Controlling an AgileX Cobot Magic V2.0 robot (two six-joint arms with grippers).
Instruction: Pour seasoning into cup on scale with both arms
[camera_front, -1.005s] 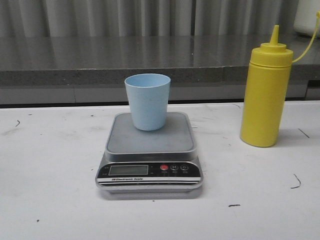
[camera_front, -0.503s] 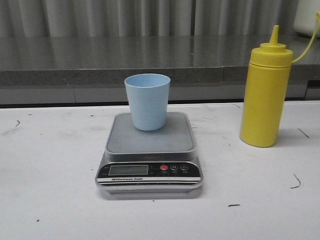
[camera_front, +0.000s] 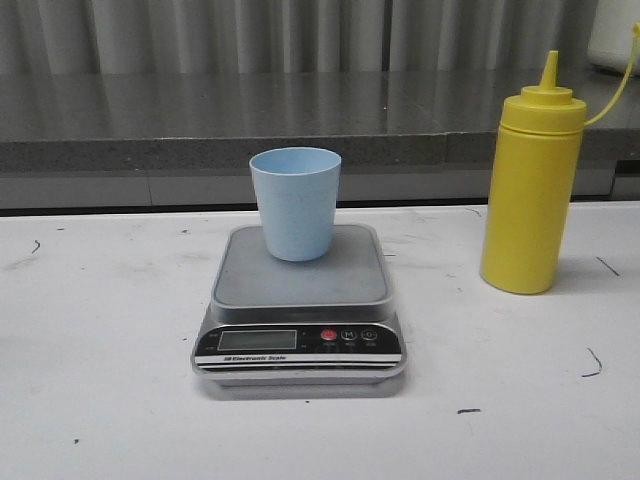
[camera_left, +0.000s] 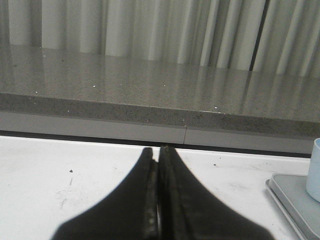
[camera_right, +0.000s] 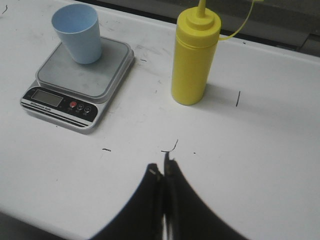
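The pale blue cup (camera_front: 295, 203) stands upright on the back of the silver-grey scale (camera_front: 300, 300) at the table's middle. The tall yellow seasoning bottle (camera_front: 531, 185) stands upright to the right of the scale, its cap tether trailing off. In the right wrist view the cup (camera_right: 77, 34), the scale (camera_right: 80, 85) and the bottle (camera_right: 194, 55) all lie ahead of my right gripper (camera_right: 162, 167), which is shut and empty over bare table. My left gripper (camera_left: 159, 150) is shut and empty, left of the scale (camera_left: 295, 202) and the cup's edge (camera_left: 315, 170). Neither gripper shows in the front view.
A grey speckled ledge (camera_front: 300, 120) runs behind the white table (camera_front: 100, 330), with pale curtains above it. Small dark marks dot the tabletop (camera_right: 172, 147). A white object (camera_front: 612, 35) sits on the ledge at the far right.
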